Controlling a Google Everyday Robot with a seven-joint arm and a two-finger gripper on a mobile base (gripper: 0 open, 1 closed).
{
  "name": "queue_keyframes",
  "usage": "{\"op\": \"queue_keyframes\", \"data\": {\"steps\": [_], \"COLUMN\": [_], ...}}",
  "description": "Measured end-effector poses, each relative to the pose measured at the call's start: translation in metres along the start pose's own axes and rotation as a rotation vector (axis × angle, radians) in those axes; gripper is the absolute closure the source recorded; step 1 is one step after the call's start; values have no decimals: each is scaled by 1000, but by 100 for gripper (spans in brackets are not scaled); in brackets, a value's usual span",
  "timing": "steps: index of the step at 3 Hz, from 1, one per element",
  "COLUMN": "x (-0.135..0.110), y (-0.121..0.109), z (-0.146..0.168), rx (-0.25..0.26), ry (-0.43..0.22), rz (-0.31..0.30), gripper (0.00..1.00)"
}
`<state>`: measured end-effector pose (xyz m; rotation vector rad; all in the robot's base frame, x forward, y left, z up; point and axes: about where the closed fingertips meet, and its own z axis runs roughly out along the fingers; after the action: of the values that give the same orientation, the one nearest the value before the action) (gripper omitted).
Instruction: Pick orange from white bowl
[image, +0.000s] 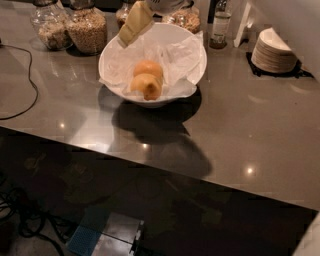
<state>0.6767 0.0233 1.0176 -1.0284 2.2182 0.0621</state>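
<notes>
Where the grey counter (260, 130) runs out at the left edge, a black cable (22, 87) loops across it, well apart from the work area and unlikely to interfere. Two glass jars (70, 27) of grain stand at the back left, just beside the white bowl (145, 102) but not touching it as far as can be seen. The gripper (134, 22) hangs over the bowl's rear left rim, tilted down and inward toward the contents, which suggests an approach from behind. Whether it is open or closed cannot be told from this view; nothing is seen in its hold. The bowl sits near the middle of the counter, lined with crinkled white paper (175, 55) that cushions the fruit and spills over the rim. The orange (146, 86), the paler of two fruits, rests low at the front of the bowl, touching a deeper-orange fruit (148, 67) directly behind it. Judgement: the pick is not yet made, and the gripper must descend past the rear fruit to reach its target, with some risk of nudging the wrong fruit or snagging paper. Further right, a bottle (220, 25) stands at the back, and a stack of small white dishes (272, 50) sits on a dark mat, well apart from the bowl.
</notes>
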Motion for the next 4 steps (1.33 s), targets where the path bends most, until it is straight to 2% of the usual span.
{"op": "queue_keyframes", "data": {"steps": [1,2,3,4], "x": [4,9,19,41], "y": [30,51,52,47], "z": [5,16,33,53], "rx": [-5,-14,-39,-73], "ry": [61,146,214,254], "rz": [99,229,372,500], "gripper": [0,0,0,0]}}
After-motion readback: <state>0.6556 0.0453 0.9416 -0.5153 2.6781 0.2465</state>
